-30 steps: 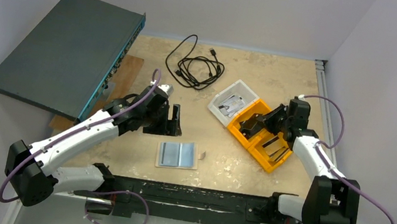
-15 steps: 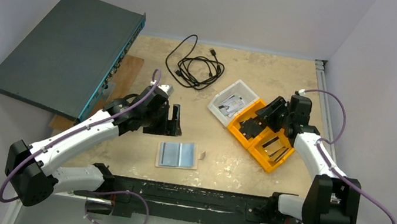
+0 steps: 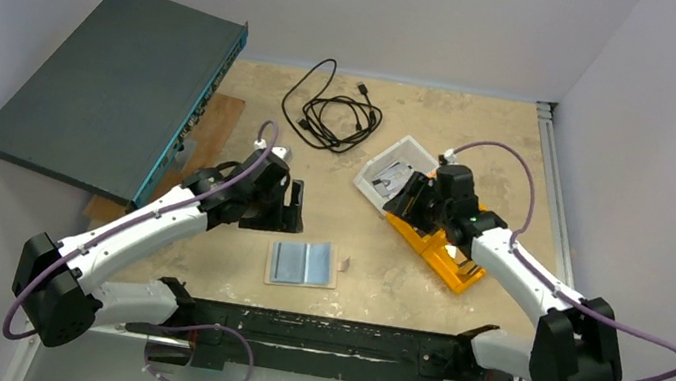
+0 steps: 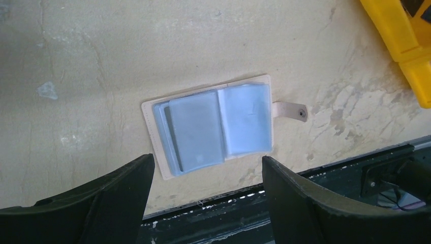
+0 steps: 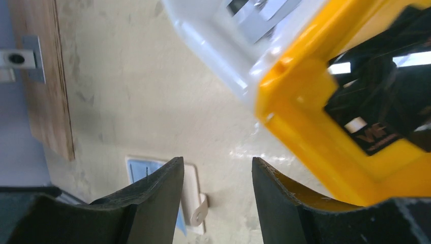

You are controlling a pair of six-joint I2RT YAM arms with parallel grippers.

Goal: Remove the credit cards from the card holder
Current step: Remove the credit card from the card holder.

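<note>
Holder: the holder (image 3: 303, 263) lies open and flat on the table (image 3: 484, 132), blue-grey inside up, close to the near edge.
Inside: the left half shows stacked blue-grey panels, one slightly askew. I judge this to be a card in its pocket, though card and sleeve cannot be told apart. The right half is one plain pane.
Long axis: it runs left to right, parallel to the near edge. The tab (image 4: 289, 110) sticks out flat from the right-hand short end.
Left gripper: the left gripper (image 4: 206, 165) has its jaws apart with nothing between them. It hangs just beyond the holder's far long side, and in its wrist view the holder sits ahead of it, framed by both fingers.
Right gripper: the right gripper (image 3: 410, 201) also has its jaws apart and is empty. It is over the seam where bin meets tray, well apart from the holder, which lies to its near left.
Nearer arm: the left, by my judgement. It need only drop and reach towards the near edge.
Bin: the orange bin (image 3: 450, 258) holds a dark flat item with pale print, possibly a card.
Tray: the white tray (image 3: 382, 160) touches the bin's far end.
Edges: a black rail (image 3: 343, 333) runs just beside the holder's near long side, so there is little room that way.
Open room: there is bare table left of the holder and between the tab and the bin.
Far off: the cable (image 3: 331, 109) and the dark box (image 3: 106, 90) are well apart.
</note>
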